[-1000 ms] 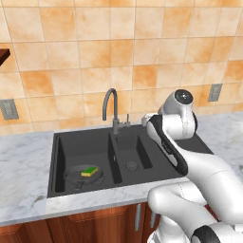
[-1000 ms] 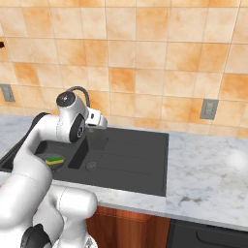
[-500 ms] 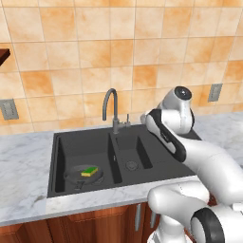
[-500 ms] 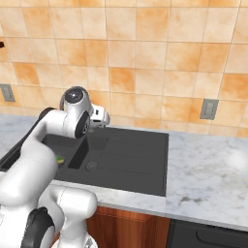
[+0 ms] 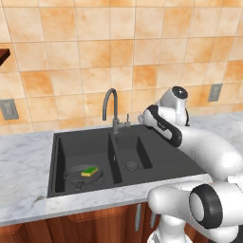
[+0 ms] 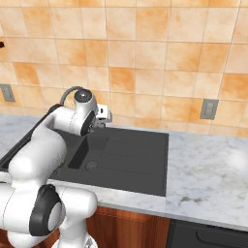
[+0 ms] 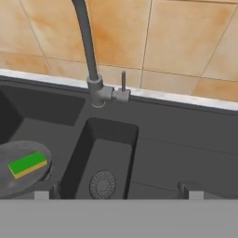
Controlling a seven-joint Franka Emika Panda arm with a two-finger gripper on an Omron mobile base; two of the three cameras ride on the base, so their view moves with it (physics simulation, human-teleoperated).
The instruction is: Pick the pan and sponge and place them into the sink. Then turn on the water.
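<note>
Pan point(image 7: 21, 169) and sponge point(image 7: 28, 163) sit in the sink point(image 7: 186, 153); my gripper point(image 7: 118, 189), released, needs the faucet lever point(image 7: 123, 81) ahead.

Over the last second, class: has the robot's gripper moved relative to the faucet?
Yes. In the left base view the gripper has drawn up and back toward the tiled wall, closer to the faucet's handle side, jaws open.

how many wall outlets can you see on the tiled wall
2. One outlet is on the wall left of the sink, low on the tiles above the counter. The other outlet is to the sink's right, behind the arm. More may lie outside the frames.
</note>
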